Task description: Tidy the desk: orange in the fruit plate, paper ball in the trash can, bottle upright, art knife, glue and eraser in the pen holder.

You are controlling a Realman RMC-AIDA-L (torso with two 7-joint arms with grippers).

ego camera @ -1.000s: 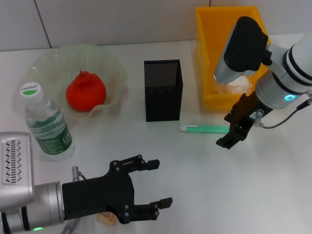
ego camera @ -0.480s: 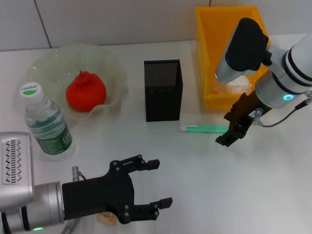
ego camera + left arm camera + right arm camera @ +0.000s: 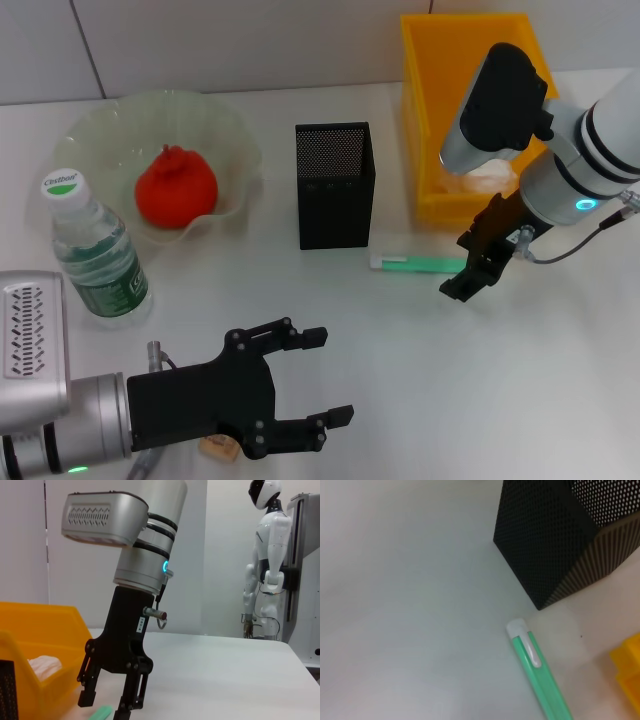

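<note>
Right gripper [image 3: 478, 262] wide open, empty, hanging over the right end of the green art knife [image 3: 418, 264] on the desk [image 3: 400, 360], in front of the trash can [image 3: 430, 120]; contact probably none. It has shifted a bit left since a second ago. Left gripper [image 3: 335, 375] wide open, empty, near the front edge.

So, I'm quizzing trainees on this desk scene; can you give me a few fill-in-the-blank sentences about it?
1. The orange lies in the ____.
2. The bottle stands ____ on the table.
3. The crumpled paper ball sits inside the ____.
4. The right claw hovers at one end of the green ____, beside the pen holder.

Missing words: fruit plate; upright; trash can; art knife
</note>
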